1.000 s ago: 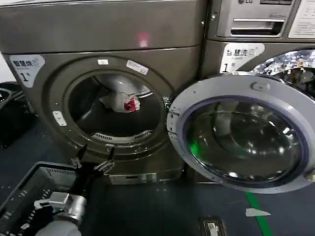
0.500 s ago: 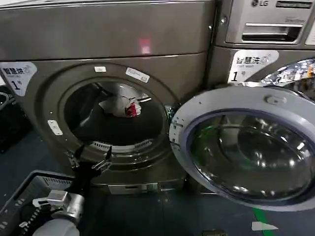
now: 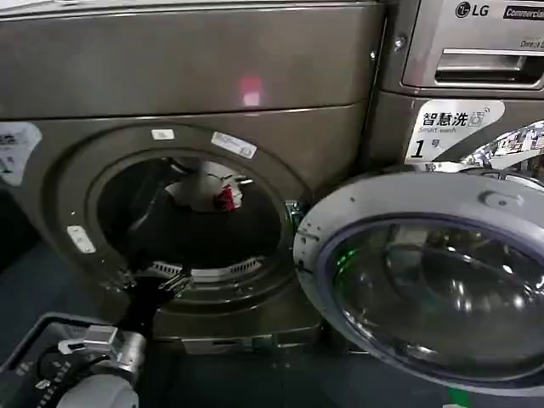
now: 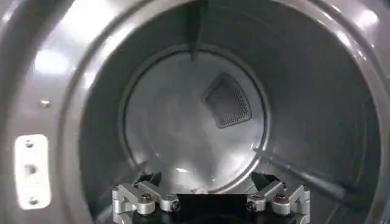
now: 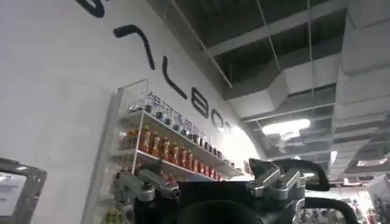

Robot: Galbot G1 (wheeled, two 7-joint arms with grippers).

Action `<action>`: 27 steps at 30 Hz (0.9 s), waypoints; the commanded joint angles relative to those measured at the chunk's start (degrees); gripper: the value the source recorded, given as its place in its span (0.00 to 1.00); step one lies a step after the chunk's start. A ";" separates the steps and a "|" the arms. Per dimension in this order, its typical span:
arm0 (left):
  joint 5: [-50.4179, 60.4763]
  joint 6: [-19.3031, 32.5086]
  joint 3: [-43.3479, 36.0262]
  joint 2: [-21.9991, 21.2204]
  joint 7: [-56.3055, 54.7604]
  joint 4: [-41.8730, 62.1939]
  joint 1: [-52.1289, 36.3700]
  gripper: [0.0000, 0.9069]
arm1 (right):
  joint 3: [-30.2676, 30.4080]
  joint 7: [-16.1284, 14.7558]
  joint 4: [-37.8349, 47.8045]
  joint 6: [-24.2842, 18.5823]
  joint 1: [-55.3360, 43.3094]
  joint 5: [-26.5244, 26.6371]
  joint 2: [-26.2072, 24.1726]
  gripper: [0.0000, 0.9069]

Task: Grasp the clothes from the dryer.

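- Sitting deep in the dryer (image 3: pixel 170 68) drum, the clothes (image 3: pixel 217 191) are showing their red patch toward the open door (image 3: pixel 425 272).
- The neighbouring machine (image 3: pixel 463 51) is reading "LG", with a "1" label (image 3: pixel 450 127).
- The left gripper (image 3: pixel 153 280) is hovering released at the porthole's lower rim.
- The right gripper (image 5: pixel 210 179) is pointing up at a shelf of bottles (image 5: pixel 170 149), spread apart.

The clothes (image 3: pixel 218 193) lie deep in the dryer (image 3: pixel 187 170), toward the back of the drum. The left gripper (image 3: pixel 151 280) sits at the lower lip of the mouth — below and in front of them. The door (image 3: pixel 425 280) hangs swung out to the right, before the neighbouring machine (image 3: pixel 463 85).
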State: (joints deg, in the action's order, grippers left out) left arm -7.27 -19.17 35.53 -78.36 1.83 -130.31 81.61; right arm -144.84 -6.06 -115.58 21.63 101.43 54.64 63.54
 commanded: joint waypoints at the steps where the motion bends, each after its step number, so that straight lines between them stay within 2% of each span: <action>1: 0.06 -0.05 -0.15 0.05 0.05 -0.11 -0.04 1.00 | -0.15 -0.07 0.04 -0.06 0.11 -0.06 -0.03 1.00; 27: -0.38 -0.24 -0.30 0.48 0.18 -0.39 -0.10 1.00 | -0.90 -0.68 -0.31 -0.29 0.78 -0.14 -0.58 1.00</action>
State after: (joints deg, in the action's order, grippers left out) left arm -7.67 -19.44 35.25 -77.90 1.97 -130.76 81.55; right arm -145.65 -6.68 -115.81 21.29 102.24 54.54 62.78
